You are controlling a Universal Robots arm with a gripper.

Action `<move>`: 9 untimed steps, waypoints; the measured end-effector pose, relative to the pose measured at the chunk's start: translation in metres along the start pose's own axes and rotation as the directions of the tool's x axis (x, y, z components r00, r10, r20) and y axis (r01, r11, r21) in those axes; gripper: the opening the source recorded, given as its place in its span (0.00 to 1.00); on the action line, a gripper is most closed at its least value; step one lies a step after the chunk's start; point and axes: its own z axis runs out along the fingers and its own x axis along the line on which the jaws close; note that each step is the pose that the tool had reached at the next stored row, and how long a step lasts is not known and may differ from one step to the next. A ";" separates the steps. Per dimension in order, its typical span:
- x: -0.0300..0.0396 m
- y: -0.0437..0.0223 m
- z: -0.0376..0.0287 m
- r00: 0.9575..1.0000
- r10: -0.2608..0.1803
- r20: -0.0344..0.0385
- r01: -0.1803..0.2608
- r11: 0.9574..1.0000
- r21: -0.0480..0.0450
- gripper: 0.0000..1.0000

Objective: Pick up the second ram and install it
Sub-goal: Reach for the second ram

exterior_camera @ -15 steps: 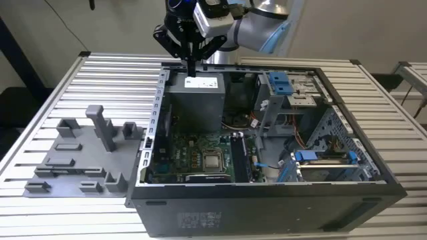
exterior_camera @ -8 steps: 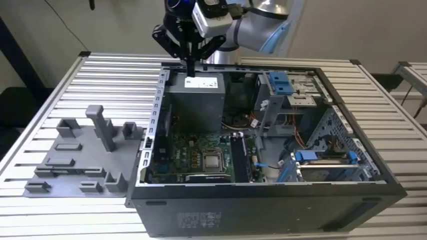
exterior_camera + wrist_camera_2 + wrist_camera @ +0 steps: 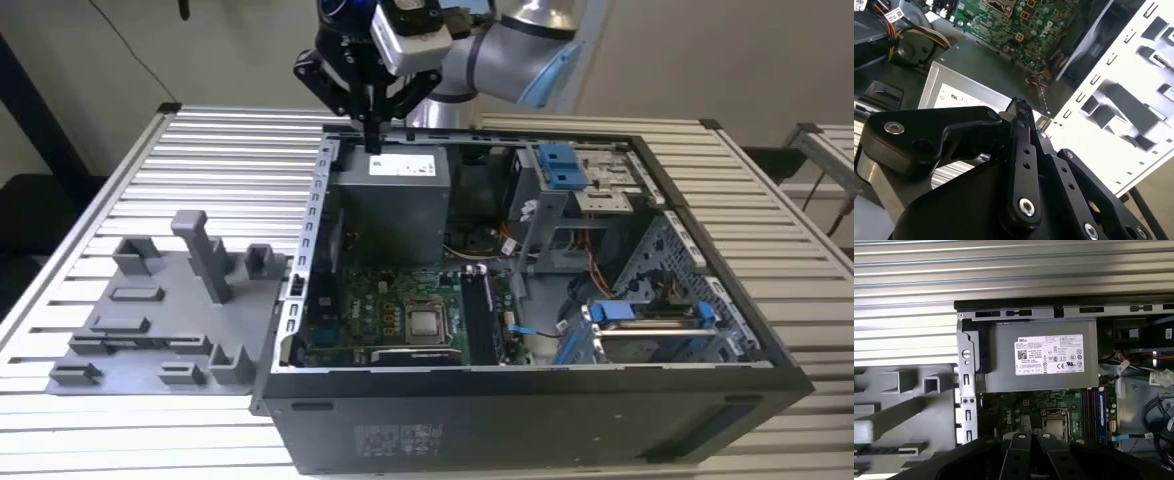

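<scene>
My gripper (image 3: 372, 146) hangs over the back of the open computer case, just above the grey power supply (image 3: 390, 200). Its black fingers (image 3: 1021, 150) are shut together with nothing between them, which both wrist views show (image 3: 1033, 437). A thin dark strip, which I take for the second ram (image 3: 1101, 412), stands on edge in the holders of the grey tray. It is well apart from the gripper. The grey tray (image 3: 147, 310) with upright posts lies outside the case on the exterior view's left, with the strip on it.
The case walls (image 3: 310, 230) ring the motherboard. Blue drive brackets (image 3: 567, 165) and cable bundles (image 3: 587, 250) fill the case on the exterior view's right. The case and tray rest on a ribbed metal table (image 3: 214, 160).
</scene>
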 end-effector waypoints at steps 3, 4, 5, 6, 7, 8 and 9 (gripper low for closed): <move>0.0055 -0.0004 -0.0001 1.000 0.000 0.000 0.000 1.000 0.000 0.11; 0.0077 -0.0005 -0.0001 1.000 0.000 0.000 0.000 1.000 0.000 0.11; 0.0099 -0.0007 -0.0002 1.000 0.000 0.000 0.000 1.000 0.000 0.11; 0.0121 -0.0009 -0.0002 1.000 0.000 0.000 0.000 1.000 0.000 0.11; 0.0144 -0.0010 -0.0002 1.000 0.000 0.000 0.000 1.000 0.000 0.11; 0.0166 -0.0012 -0.0003 1.000 0.000 0.000 0.000 1.000 0.000 0.11; 0.0186 -0.0013 -0.0003 1.000 0.000 0.000 0.000 1.000 0.000 0.11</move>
